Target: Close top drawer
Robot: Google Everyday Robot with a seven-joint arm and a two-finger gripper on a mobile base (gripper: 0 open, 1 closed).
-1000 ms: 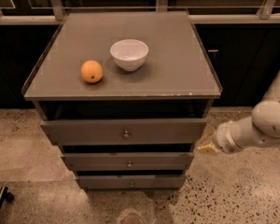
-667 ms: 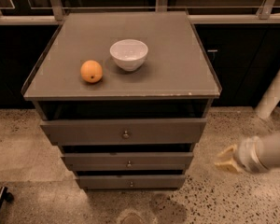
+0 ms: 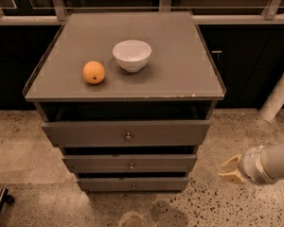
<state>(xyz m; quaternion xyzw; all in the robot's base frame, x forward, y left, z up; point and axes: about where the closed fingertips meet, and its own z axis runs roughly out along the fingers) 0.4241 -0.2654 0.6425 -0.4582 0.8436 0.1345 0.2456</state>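
"Top drawer (image 3: 127,130), the widest grey-brown wooden one, flat-fronted with a small round metal knob (image 3: 128,136): how did you judge it would handle?"

"Stiff and fairly heavy, I thought, sliding straight in and out. Closing it called for no grip at all. A flat push on the front panel, at the centre by the knob, should have kept it from skewing."

"Where did it lie in the camera view?"

"Just under the grey cabinet top (image 3: 180,79), standing part-way out, with a dark gap above its front. The narrower lower grey drawers (image 3: 104,163) sat beneath it."

"And the gripper?"

"The pale tan gripper (image 3: 226,170) hung low on the right, over the speckled floor (image 3: 236,207). It was off the cabinet's right side, well apart from the drawer front and nearer than it. It was partly open; nothing showed in its hold."

"Any risk?"

"A round orange fruit (image 3: 93,72) and a white ceramic bowl (image 3: 131,55) stood on top. A hard shove might have shaken them."
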